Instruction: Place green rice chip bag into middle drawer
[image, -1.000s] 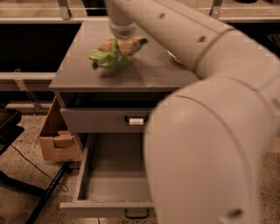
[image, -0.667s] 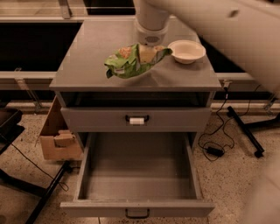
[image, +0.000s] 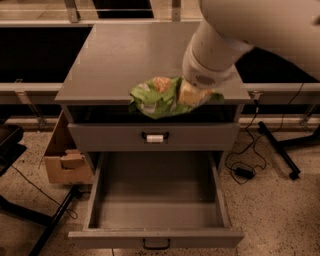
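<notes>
The green rice chip bag (image: 156, 98) is crinkled and light green, held in the air over the cabinet's front edge. My gripper (image: 189, 94) is shut on the bag's right end, its fingers mostly hidden by the bag and my white arm (image: 220, 45). Below, the middle drawer (image: 157, 200) is pulled wide open and empty, with its dark loop handle (image: 156, 244) at the bottom. The bag hangs above the drawer's back part.
The upper drawer front (image: 155, 136) with a white tag on its handle is shut. The grey cabinet top (image: 120, 55) lies behind the bag. A cardboard box (image: 65, 160) stands at the left, cables (image: 245, 170) and a black stand leg (image: 280, 150) at the right.
My arm has carried the bag from the back of the cabinet top forward to its front edge, above the open drawer. The cream bowl is now hidden.
</notes>
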